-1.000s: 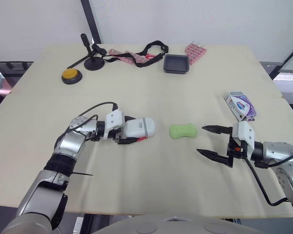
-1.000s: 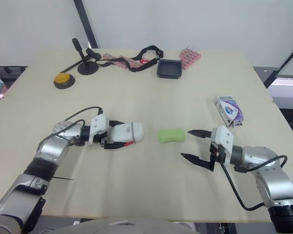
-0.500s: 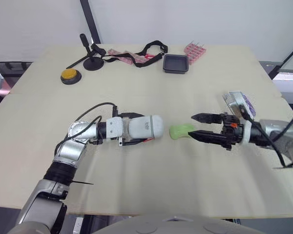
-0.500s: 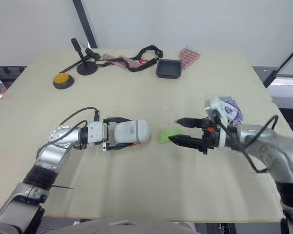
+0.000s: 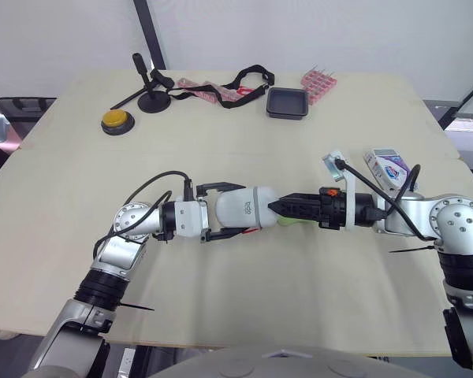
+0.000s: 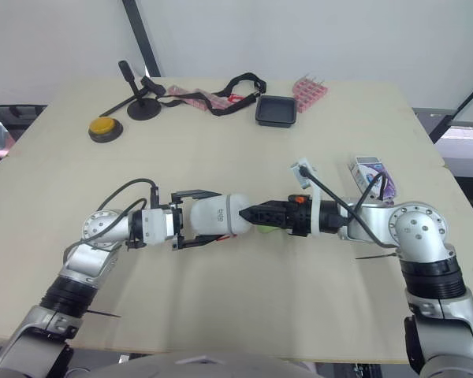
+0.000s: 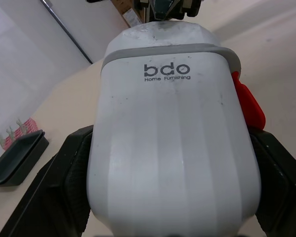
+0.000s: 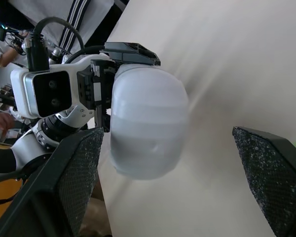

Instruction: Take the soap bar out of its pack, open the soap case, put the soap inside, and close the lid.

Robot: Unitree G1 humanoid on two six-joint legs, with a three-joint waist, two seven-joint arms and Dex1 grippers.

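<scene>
Black fingers of our left gripper are clamped on the white soap case, which is held sideways over the table. Our right gripper is spread wide, tips right at the case's rounded end, so the case is kinda in its way. The green soap peeks out just under those tips. The soap pack sits near the right forearm, with the black tray and yellow button well back. Both arms reach inward, nearly in one line.
</scene>
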